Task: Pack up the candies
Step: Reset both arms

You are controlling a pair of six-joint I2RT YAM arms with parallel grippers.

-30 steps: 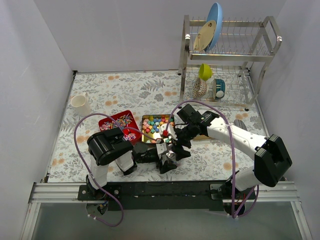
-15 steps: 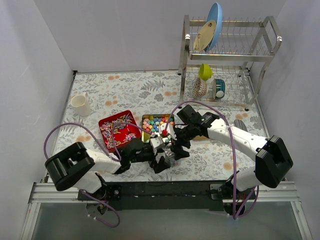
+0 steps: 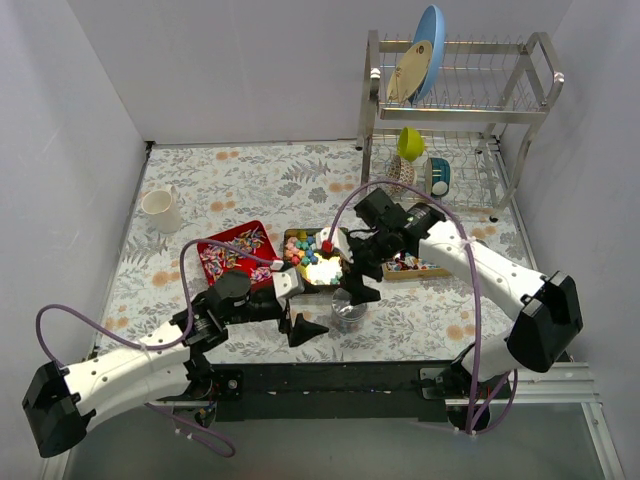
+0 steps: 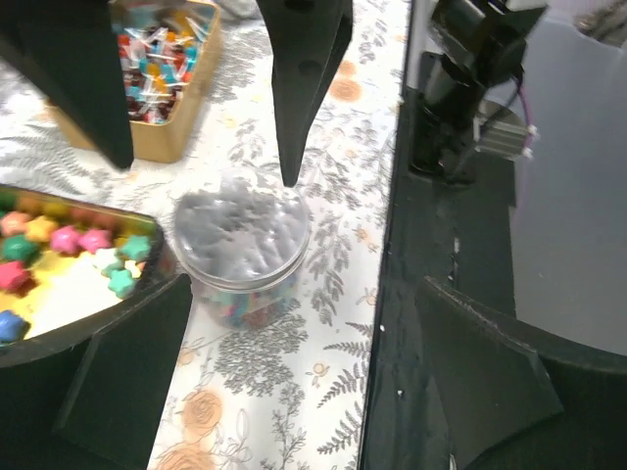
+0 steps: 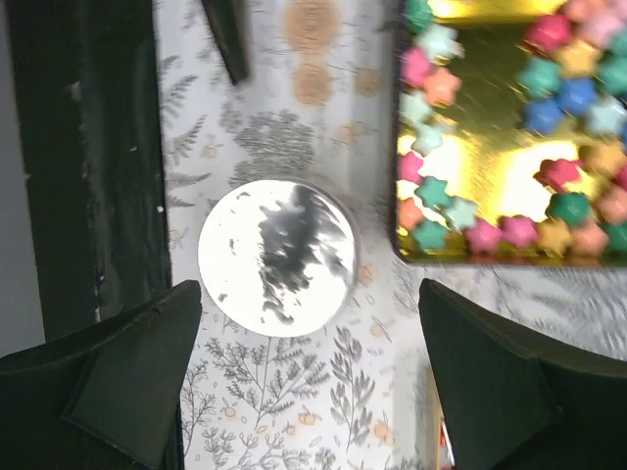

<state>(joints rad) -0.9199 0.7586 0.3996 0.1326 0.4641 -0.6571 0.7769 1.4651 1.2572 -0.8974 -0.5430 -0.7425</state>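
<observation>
"Where are the candies (image 5: 443,86)?"

"Star ones lie in the gold tin (image 5: 490,117) just beyond the right gripper (image 3: 357,279). A few show through the glass (image 4: 243,257) below it. Wrapped ones fill a red tin (image 3: 203,244) off the left gripper's (image 3: 302,325) side, toward the back wall."

"Either gripper holding anything?"

"No. Both have their fingers spread wide and empty. The glass stands just ahead of the left one."

"And the room?"

"White walls on three sides and a leafy, orange-flowered cloth (image 3: 250,180). A steel rack (image 3: 470,113) with plates (image 3: 430,40) stands well behind the right gripper, and a mug (image 3: 160,210) sits far off to the left."
</observation>
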